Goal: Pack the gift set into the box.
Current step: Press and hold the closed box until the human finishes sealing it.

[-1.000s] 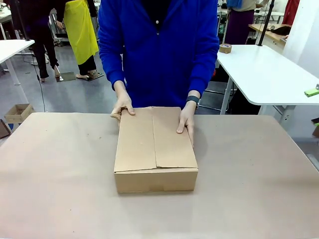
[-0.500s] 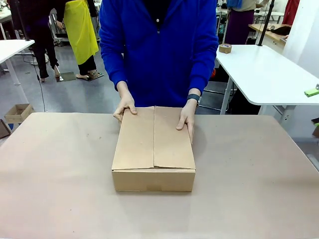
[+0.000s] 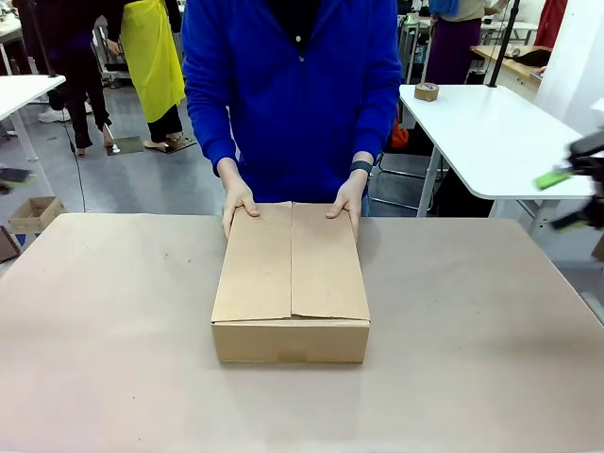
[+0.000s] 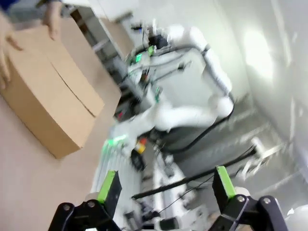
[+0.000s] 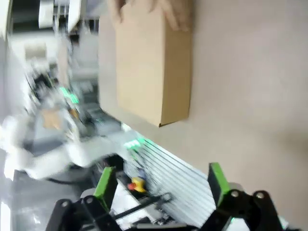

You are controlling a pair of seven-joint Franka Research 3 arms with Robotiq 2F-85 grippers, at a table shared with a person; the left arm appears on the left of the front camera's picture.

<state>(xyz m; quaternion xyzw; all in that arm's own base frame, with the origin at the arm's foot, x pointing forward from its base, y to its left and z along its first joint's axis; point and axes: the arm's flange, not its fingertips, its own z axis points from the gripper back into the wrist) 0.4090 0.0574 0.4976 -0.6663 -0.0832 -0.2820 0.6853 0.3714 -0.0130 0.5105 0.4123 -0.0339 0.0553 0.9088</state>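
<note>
My left hand (image 4: 166, 185) & right hand (image 5: 161, 180): both wide open, empty, off to the sides. Box (image 3: 291, 274) sits mid-table (image 3: 113, 330), flaps down; gift set prob. inside, can't tell. Person's hands (image 3: 239, 200) hold the far corners, so I'd come in slow & press the near seam only.

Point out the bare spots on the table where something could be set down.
Bare table lies from the box to the left edge, and likewise from the box to the right edge. A strip runs between the box and the near edge. Crowded: the box's far end, where the person's hands rest.
</note>
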